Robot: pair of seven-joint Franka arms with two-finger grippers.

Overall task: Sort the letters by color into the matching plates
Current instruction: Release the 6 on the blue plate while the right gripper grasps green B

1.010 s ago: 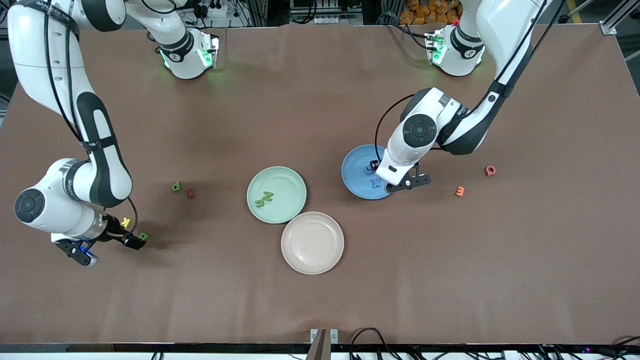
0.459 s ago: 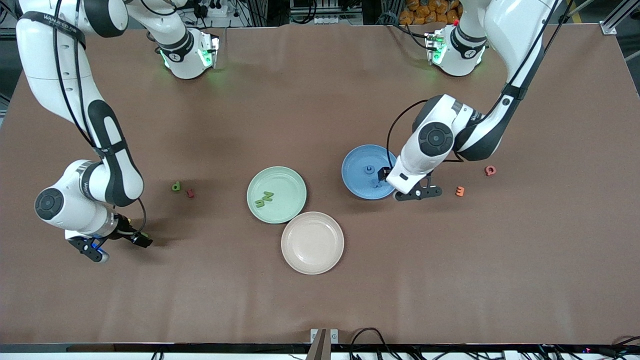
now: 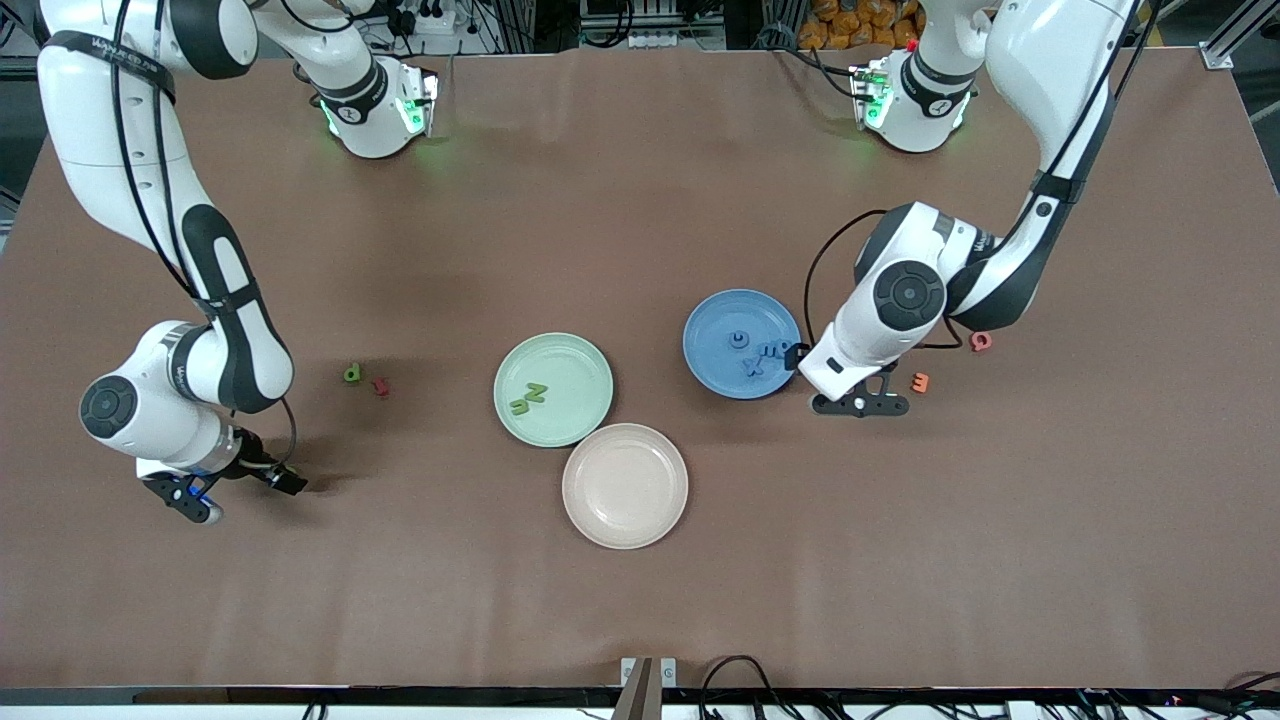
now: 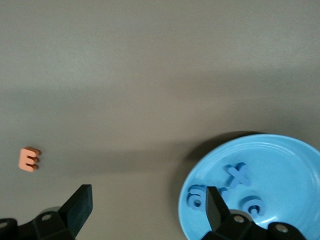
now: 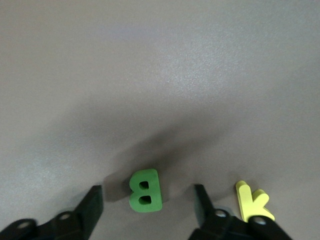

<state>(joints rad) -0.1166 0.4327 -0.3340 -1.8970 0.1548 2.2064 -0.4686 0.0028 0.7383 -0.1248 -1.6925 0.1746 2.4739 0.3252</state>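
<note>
The right gripper [image 5: 147, 210] is low at the right arm's end of the table, jaws wide around a green letter B [image 5: 145, 190] lying on the table, a yellow K [image 5: 253, 202] just beside. The left gripper [image 4: 145, 210], jaws wide and empty, hangs beside the blue plate [image 3: 710, 325], which holds blue letters [image 4: 236, 174]. The green plate [image 3: 580, 360] holds two green letters [image 3: 529, 399]; another green letter [image 3: 352, 374] lies on the table.

Left gripper [image 4: 147, 210] hanging with fingers spread over bare table [image 4: 150, 75]; blue plate [image 4: 295, 160] carrying four blue letters [image 4: 236, 174]; orange letter [image 4: 29, 159] lying apart.
</note>
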